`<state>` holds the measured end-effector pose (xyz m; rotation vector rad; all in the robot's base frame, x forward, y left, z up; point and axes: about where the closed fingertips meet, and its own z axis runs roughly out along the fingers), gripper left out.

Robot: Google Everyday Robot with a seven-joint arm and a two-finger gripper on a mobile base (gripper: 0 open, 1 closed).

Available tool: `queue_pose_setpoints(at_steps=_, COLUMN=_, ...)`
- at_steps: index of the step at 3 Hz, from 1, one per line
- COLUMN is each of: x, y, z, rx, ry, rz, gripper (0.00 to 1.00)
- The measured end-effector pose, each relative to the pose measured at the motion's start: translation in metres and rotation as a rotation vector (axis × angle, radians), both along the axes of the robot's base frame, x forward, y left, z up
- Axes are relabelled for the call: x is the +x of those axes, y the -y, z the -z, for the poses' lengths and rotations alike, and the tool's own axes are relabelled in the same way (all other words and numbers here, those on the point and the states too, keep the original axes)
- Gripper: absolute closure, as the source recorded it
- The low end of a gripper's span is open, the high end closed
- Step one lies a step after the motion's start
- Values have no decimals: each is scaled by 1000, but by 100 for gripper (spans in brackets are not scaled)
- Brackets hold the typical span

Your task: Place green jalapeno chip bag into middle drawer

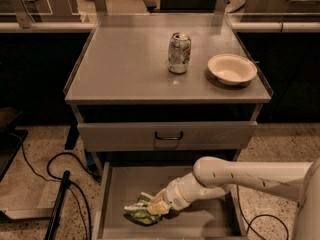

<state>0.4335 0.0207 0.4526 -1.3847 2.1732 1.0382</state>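
Camera view: end effector (pixel 153 207) at one chip bag (pixel 136 214) in middle drawer (pixel 202 223).

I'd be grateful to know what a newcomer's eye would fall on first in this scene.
First, the white arm reaches into the open middle drawer at the bottom. Its gripper is at the green jalapeno chip bag, which lies on the drawer floor. Next, the silver soda can and the cream bowl stand apart on the cabinet top.

end effector (pixel 156 207) in middle drawer (pixel 212 225), arm (pixel 260 174) cropped right
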Motion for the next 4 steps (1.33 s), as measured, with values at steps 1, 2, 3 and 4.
queue_pose_setpoints(at_steps=1, x=0, y=0, z=0, rx=0, ry=0, rz=0, gripper=36)
queue_pose_setpoints(at_steps=2, x=0, y=0, z=0, rx=0, ry=0, rz=0, gripper=12)
queue_pose_setpoints(at_steps=3, x=0, y=0, z=0, rx=0, ry=0, rz=0, gripper=0)
queue_pose_setpoints(at_steps=4, x=0, y=0, z=0, rx=0, ry=0, rz=0, gripper=0)
